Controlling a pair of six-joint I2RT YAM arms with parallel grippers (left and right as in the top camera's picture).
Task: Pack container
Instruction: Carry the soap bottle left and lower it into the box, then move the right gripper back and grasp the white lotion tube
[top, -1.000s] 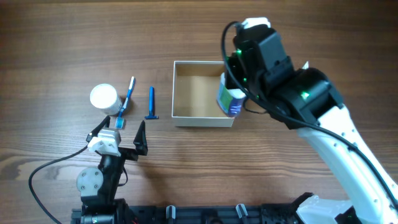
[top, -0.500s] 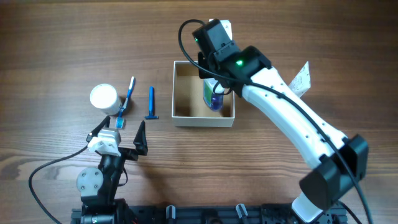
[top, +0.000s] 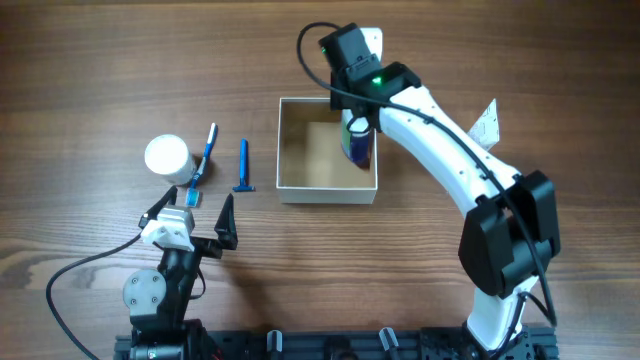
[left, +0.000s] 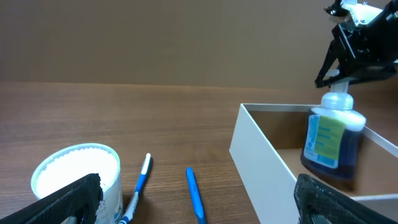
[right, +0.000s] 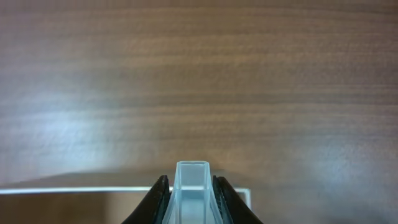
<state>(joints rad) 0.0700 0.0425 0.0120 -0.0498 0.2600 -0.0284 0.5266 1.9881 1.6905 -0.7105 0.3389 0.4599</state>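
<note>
Right gripper (top: 356, 122) is pinching bottle (top: 359, 147) top, upright inside container (top: 326, 192), frame center; left gripper (top: 196, 212) is sitting spread, lower left.

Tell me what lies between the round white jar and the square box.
The overhead view shows two things: a blue-and-white toothbrush beside the jar, then a blue razor nearer the container.

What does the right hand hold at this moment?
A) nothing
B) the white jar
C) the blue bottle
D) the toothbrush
C: the right hand is clamped on the clear cap of the blue bottle, which stands within the walls of the container.
</note>
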